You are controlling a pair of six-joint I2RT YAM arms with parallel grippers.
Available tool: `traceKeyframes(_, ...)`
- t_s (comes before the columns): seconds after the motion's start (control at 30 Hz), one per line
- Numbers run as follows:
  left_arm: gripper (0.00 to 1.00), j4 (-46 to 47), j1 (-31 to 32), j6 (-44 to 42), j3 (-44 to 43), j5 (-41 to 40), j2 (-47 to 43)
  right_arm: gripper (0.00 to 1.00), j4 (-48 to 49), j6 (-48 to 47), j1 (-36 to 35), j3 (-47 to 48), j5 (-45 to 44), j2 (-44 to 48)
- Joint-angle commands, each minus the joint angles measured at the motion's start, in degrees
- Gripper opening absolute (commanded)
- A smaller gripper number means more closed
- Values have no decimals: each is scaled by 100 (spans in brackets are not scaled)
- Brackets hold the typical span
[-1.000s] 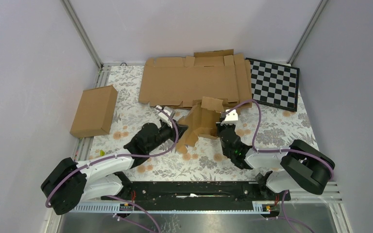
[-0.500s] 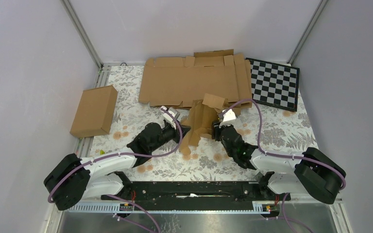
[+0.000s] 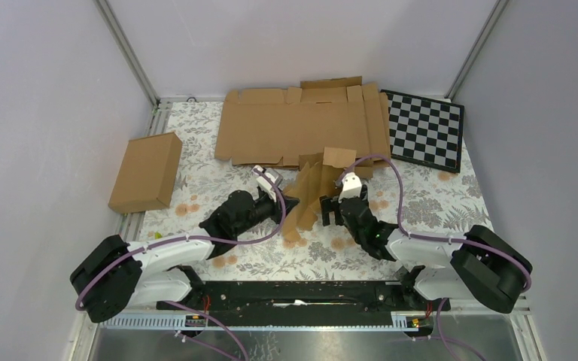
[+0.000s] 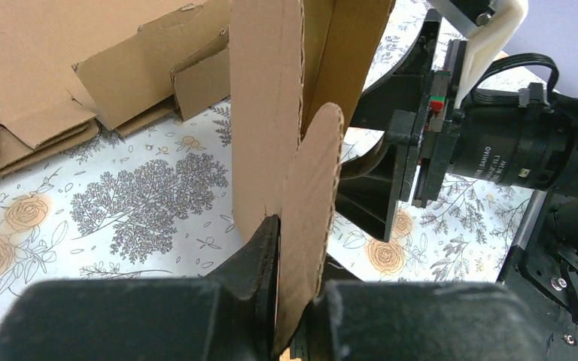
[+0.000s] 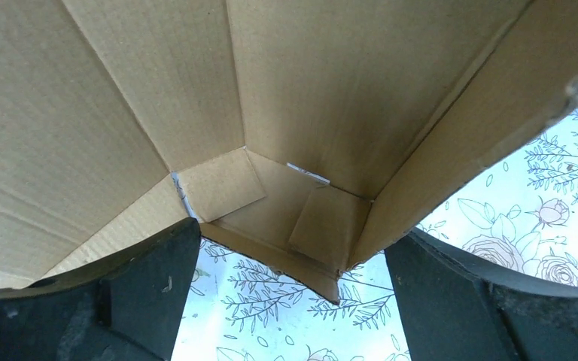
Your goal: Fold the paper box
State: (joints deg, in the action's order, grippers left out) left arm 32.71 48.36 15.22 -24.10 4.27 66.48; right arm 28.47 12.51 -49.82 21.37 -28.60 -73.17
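Left gripper clenched on the half-folded brown cardboard box; right gripper released, spread wide facing it; flat cardboard sheets behind.

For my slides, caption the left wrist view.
Left gripper pinches an upright cardboard flap above the floral tablecloth, the right arm close behind.

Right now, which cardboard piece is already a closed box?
The closed box lying alone on the left. The flat sheets at the back are unfolded; the half-folded piece is pinched in the left gripper.
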Motion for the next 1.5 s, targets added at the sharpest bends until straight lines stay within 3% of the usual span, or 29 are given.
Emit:
traceKeyframes(0.0,6,-90,51,38,-290,75,81,97,-52,219,256,110,447,79)
traceKeyframes(0.33,6,-235,51,-19,-515,139,307,99,-295,380,679,-176,1317,517)
traceKeyframes(0.67,6,-142,60,33,-570,224,401,87,-737,745,755,75,857,288)
traceKeyframes(1.07,7,-172,75,64,-613,242,467,94,-741,1471,886,80,415,713)
traceKeyframes(1.3,7,-238,88,34,-656,197,468,86,-882,1483,946,222,240,520)
traceKeyframes(1.47,7,-282,112,4,-708,181,493,87,-1063,1120,940,299,513,255)
